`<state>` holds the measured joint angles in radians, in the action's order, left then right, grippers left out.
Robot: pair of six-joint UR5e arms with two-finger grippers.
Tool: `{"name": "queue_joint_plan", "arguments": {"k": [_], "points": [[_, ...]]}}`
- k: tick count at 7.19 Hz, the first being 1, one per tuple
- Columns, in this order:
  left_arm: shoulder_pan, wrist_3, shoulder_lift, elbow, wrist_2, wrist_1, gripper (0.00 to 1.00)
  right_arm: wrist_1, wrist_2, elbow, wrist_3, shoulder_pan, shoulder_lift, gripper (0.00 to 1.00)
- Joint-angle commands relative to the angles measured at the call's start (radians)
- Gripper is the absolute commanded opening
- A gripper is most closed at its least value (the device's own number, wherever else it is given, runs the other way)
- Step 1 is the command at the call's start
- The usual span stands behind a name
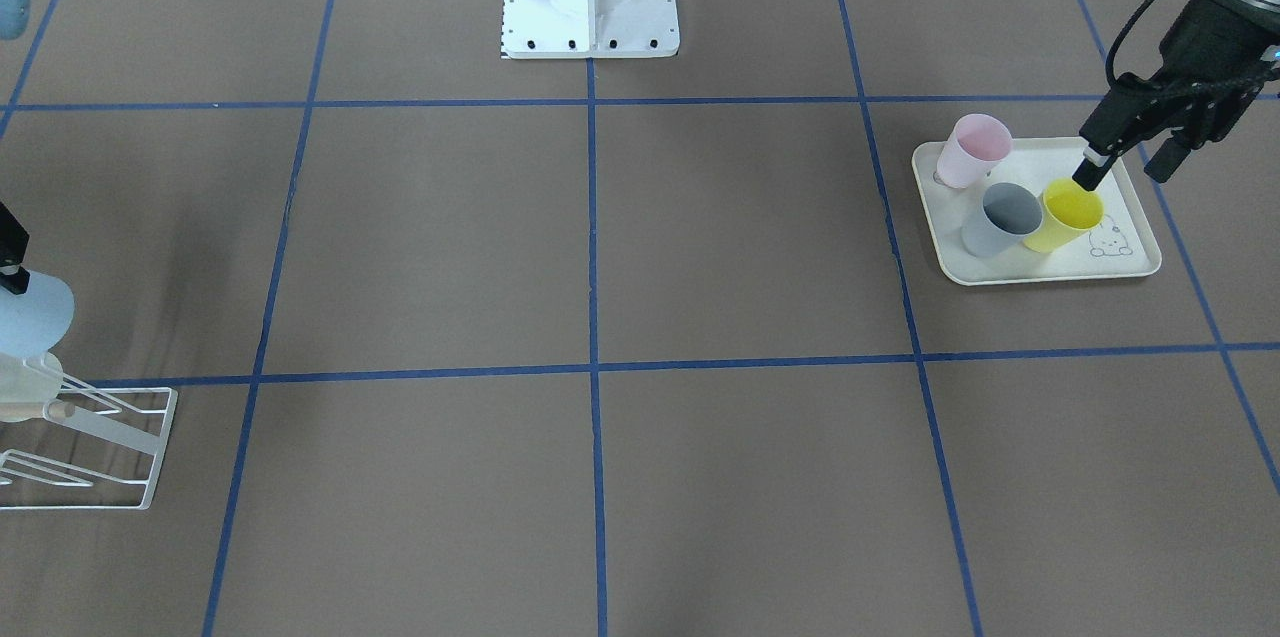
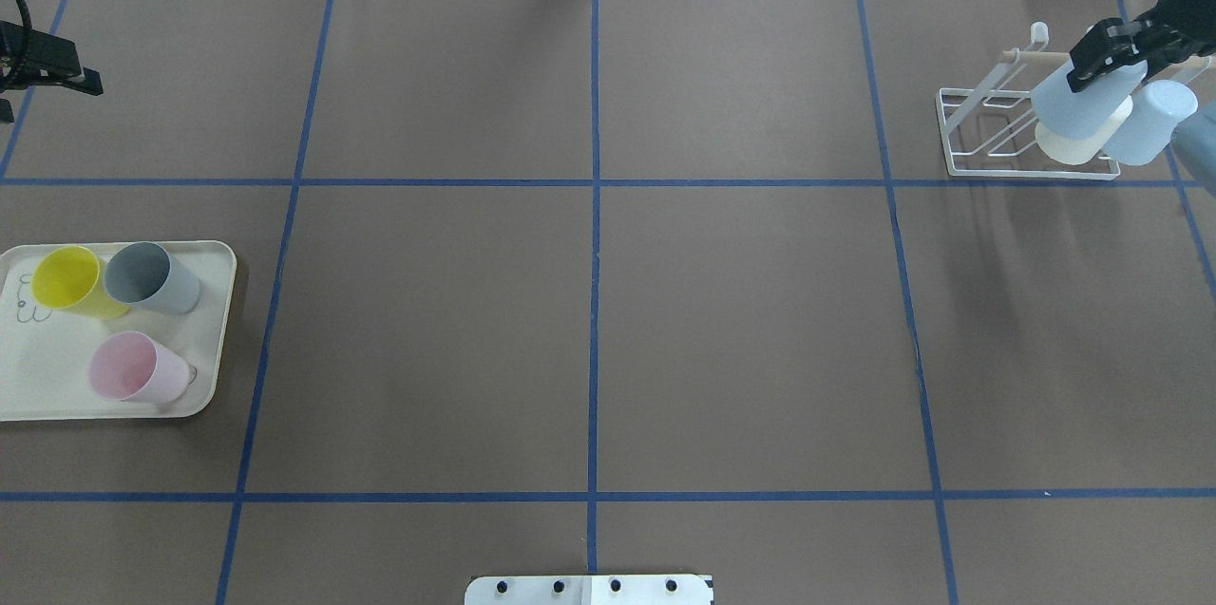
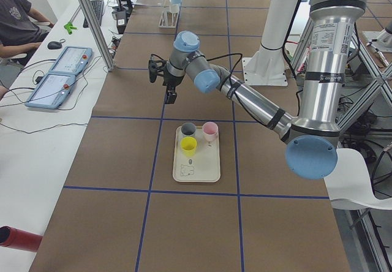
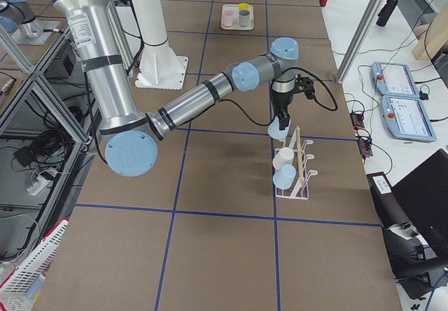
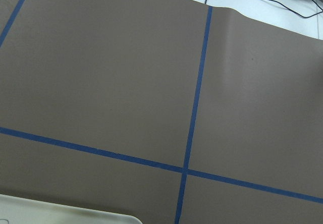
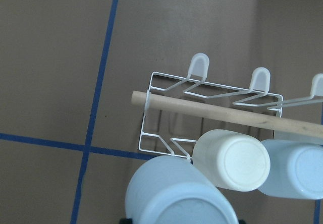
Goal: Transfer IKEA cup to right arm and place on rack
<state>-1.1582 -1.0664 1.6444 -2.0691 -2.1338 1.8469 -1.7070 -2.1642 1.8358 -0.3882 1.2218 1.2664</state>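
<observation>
Reaches right arm (image 4: 210, 90) over the rack (image 2: 988, 144), right gripper (image 2: 1107, 64) clamped on a pale-blue cup (image 2: 1078, 102) tilted above the prongs (image 6: 174, 146), beside a cream cup (image 6: 232, 161) and another blue cup (image 2: 1149, 125). Holds left gripper (image 1: 1122, 175) aloft near the cream tray (image 2: 57, 377), fingers apart.

Even, bright overhead lighting is recorded throughout. Soft, diffuse shadows are cast on the matte brown table covering (image 2: 997, 244) beside the white wire rack (image 2: 997, 141). The near pale-blue plastic cup (image 6: 176, 196) is rendered slightly blurred
</observation>
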Motion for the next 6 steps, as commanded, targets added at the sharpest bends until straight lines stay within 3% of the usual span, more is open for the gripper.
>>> {"name": "queue_joint_plan", "arguments": {"k": [1, 6], "points": [[0.0, -0.003, 0.0, -0.002, -0.002, 0.0, 1.0, 0.004, 0.018, -0.053, 0.008, -0.007, -0.033, 0.37], [0.0, -0.01, -0.002, -0.017, -0.003, -0.002, 1.0, 0.015, 0.027, -0.105, 0.031, -0.018, -0.042, 0.37]]}}
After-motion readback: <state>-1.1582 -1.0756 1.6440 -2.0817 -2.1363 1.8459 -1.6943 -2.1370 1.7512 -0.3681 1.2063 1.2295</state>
